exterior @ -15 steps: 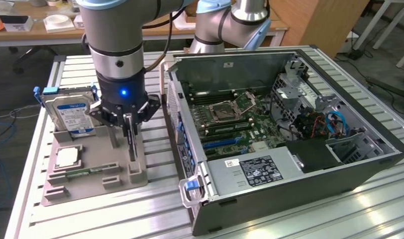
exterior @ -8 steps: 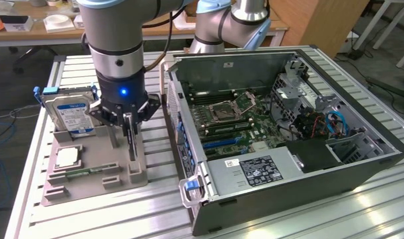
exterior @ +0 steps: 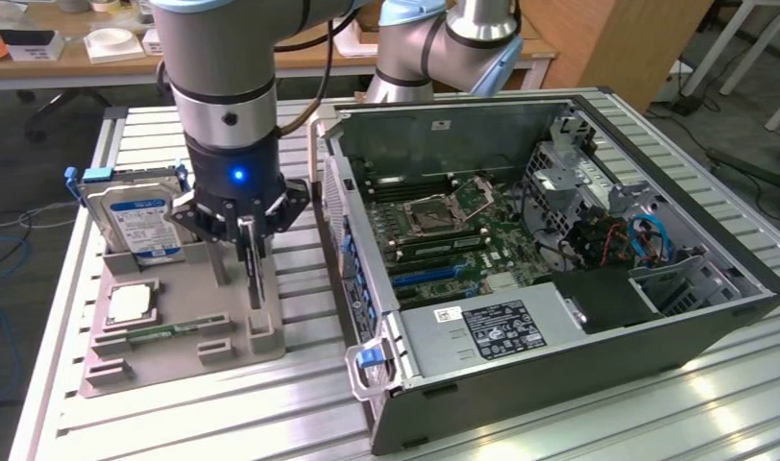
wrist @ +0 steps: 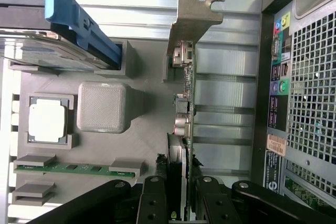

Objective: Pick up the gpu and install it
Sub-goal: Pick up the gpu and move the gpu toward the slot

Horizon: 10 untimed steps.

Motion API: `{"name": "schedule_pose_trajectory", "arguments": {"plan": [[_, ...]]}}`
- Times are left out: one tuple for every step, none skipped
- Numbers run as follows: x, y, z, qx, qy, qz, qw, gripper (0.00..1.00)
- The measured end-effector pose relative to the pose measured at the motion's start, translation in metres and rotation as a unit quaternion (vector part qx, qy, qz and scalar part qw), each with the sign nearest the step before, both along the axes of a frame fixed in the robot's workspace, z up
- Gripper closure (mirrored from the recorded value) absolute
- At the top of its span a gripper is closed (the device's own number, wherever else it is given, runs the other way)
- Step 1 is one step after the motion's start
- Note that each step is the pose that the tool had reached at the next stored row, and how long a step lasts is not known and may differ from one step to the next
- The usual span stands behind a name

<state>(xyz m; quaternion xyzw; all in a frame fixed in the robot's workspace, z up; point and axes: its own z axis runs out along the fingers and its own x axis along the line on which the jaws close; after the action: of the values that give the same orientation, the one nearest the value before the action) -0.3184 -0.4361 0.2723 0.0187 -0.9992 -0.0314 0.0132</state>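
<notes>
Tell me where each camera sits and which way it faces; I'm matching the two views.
Exterior view: high off the table, looking down at the holder and open case; the arm and gripper show, at the gpu.
Wrist view: on the wrist, looking down past the gripper along the gpu onto the holder.
Shared: gpu, holder, drive, case, gripper.

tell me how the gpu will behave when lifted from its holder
Probably stiff: the gpu is a flat circuit board. Likely end-heavy, given its metal bracket. Standing on edge in the grey holder, a sideways push might tip it.
</notes>
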Motion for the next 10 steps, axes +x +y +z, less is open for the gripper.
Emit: {"name": "schedule_pose_trajectory", "arguments": {"plan": [[0.0, 0.0, 0.0004, 0.0001, 0.0, 0.0, 1.0, 0.73], [0.0, 0.0, 0.0008, 0.0001, 0.0, 0.0, 1.0, 0.73], [0.0, 0.0, 0.0014, 0.0001, 0.0, 0.0, 1.0, 0.73], [0.0, 0.0, 0.002, 0.0002, 0.0, 0.0, 1.0, 0.73], [0.0, 0.0, 0.0025, 0.0003, 0.0, 0.0, 1.0, 0.73], [0.0, 0.0, 0.0031, 0.0004, 0.0, 0.0, 1.0, 0.73], [0.0, 0.0, 0.0036, 0.0005, 0.0, 0.0, 1.0, 0.73], [0.0, 0.0, 0.0041, 0.0006, 0.0, 0.0, 1.0, 0.73], [0.0, 0.0, 0.0046, 0.0007, 0.0, 0.0, 1.0, 0.73], [0.0, 0.0, 0.0051, 0.0007, 0.0, 0.0, 1.0, 0.73]]}}
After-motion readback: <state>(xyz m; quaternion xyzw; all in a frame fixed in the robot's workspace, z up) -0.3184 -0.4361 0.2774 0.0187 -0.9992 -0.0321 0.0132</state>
